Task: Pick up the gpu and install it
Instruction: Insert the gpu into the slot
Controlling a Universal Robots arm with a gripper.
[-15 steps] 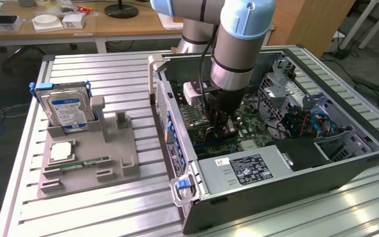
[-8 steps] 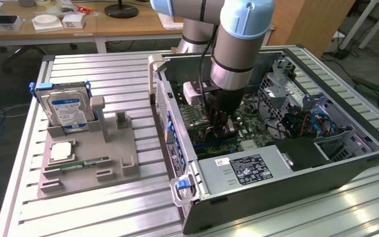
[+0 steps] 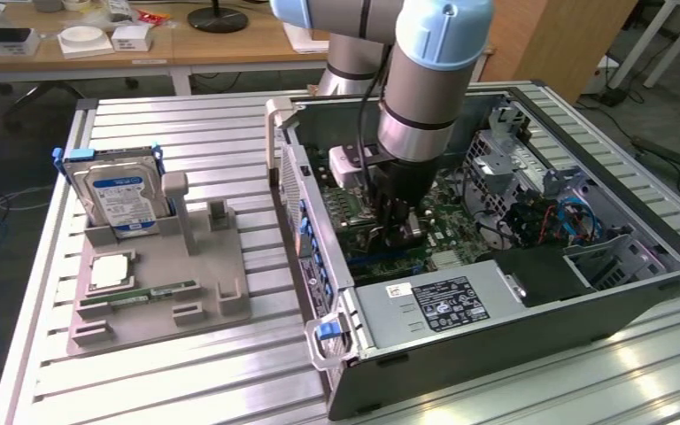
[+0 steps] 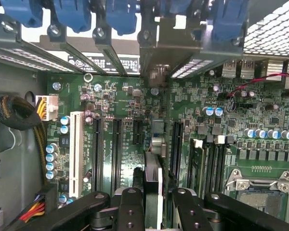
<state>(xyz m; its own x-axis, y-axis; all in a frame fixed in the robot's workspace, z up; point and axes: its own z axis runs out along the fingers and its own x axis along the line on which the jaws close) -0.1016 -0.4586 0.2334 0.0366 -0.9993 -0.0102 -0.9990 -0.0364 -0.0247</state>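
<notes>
Jaws clamp the gpu (image 4: pixel 153 179) edge-on, seemingly over the green motherboard (image 4: pixel 260 103).

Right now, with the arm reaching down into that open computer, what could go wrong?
The gripper holds the gpu edge-on above the motherboard, where several long slots run side by side. A small offset could press the card into the wrong one or onto the bare board. A silver capacitor also stands close to the card's end and might get knocked.

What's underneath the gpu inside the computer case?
The green motherboard, with long black slots either side of the gpu. Whatever lies directly beneath is covered by the card itself.
</notes>
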